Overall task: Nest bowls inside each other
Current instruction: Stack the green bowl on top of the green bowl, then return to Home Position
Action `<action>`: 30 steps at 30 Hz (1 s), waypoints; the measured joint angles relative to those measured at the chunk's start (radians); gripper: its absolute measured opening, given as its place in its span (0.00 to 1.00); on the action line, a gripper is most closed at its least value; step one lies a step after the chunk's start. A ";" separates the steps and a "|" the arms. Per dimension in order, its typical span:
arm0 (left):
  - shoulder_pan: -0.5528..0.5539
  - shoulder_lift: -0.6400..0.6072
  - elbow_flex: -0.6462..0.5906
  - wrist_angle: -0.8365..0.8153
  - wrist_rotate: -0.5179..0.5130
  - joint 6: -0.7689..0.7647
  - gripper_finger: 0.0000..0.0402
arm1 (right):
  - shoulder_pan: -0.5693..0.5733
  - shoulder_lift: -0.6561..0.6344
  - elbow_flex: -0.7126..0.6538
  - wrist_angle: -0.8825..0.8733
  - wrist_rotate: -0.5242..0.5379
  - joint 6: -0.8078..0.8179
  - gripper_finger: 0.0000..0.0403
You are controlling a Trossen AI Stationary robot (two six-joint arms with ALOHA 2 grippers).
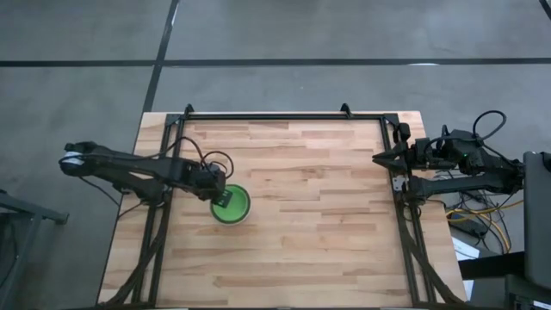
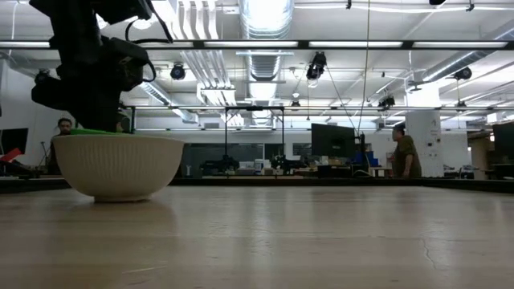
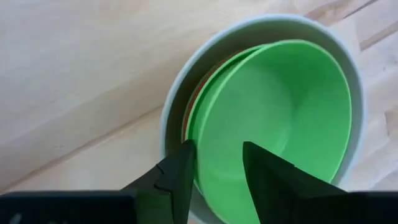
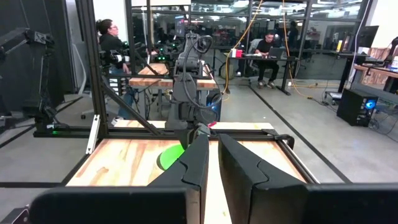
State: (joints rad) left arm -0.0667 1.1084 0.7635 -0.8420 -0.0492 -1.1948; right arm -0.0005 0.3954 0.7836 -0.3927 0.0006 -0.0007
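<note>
Left wrist view: green bowl (image 3: 273,118) sits in the stack, a red rim (image 3: 189,109) under it, all inside the white bowl (image 3: 261,28), toward 8 o'clock on the tabletop (image 1: 327,181). Left claw (image 3: 217,171) is released, one finger either side of the green rim; lifting crookedly could snag and tip it. Right claw (image 4: 211,168), parked at 3 o'clock, looks clenched

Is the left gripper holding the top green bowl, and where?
No. The left gripper is open astride the green bowl's rim, not clamped; nothing is held.
</note>
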 joint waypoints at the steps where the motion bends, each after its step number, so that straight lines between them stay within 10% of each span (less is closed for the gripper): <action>1: 0.000 0.000 0.007 -0.010 -0.008 0.000 0.35 | 0.000 0.000 0.000 0.000 0.000 0.000 0.08; 30: 0.000 0.000 0.118 -0.040 -0.074 0.069 0.35 | 0.000 0.000 0.000 0.000 0.000 0.000 0.08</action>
State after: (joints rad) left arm -0.0666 1.1085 0.8813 -0.8824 -0.1236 -1.1259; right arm -0.0005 0.3955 0.7836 -0.3926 0.0007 -0.0007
